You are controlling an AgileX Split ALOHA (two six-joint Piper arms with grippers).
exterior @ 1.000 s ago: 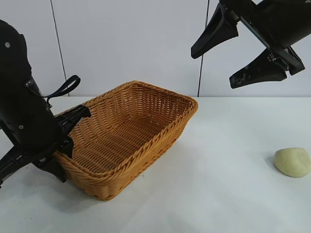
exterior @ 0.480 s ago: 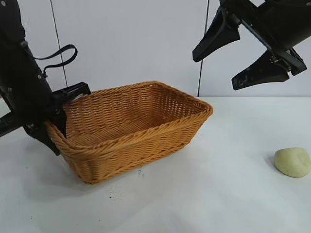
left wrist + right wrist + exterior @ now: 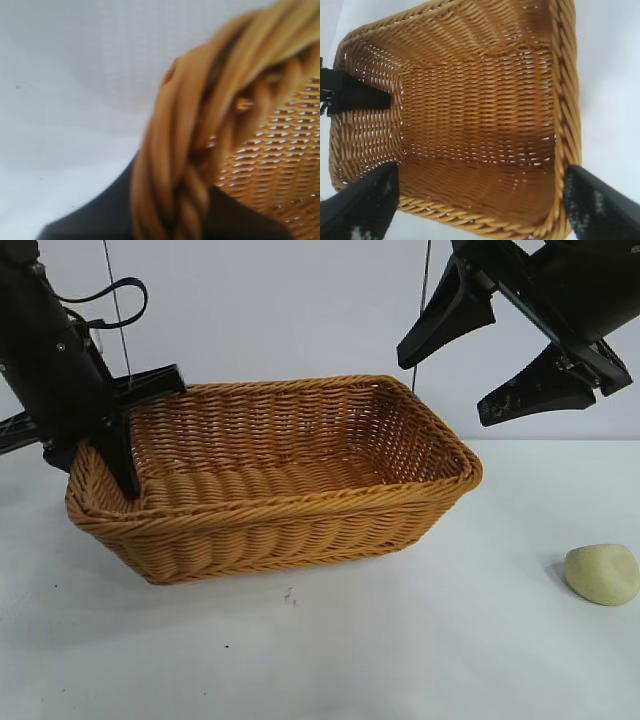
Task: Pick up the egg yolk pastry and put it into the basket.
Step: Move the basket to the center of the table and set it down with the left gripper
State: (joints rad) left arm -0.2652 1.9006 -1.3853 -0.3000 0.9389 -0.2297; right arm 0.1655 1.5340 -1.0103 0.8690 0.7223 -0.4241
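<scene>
One egg yolk pastry lies on the table, below our wide-open right gripper, well apart from the basket. We judge it soft, light; pinch its sides gently. Left gripper clamps the basket's rim.

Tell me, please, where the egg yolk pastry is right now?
In the exterior view the egg yolk pastry lies on the white table at the far right, apart from the wicker basket, below the raised right hand.
</scene>
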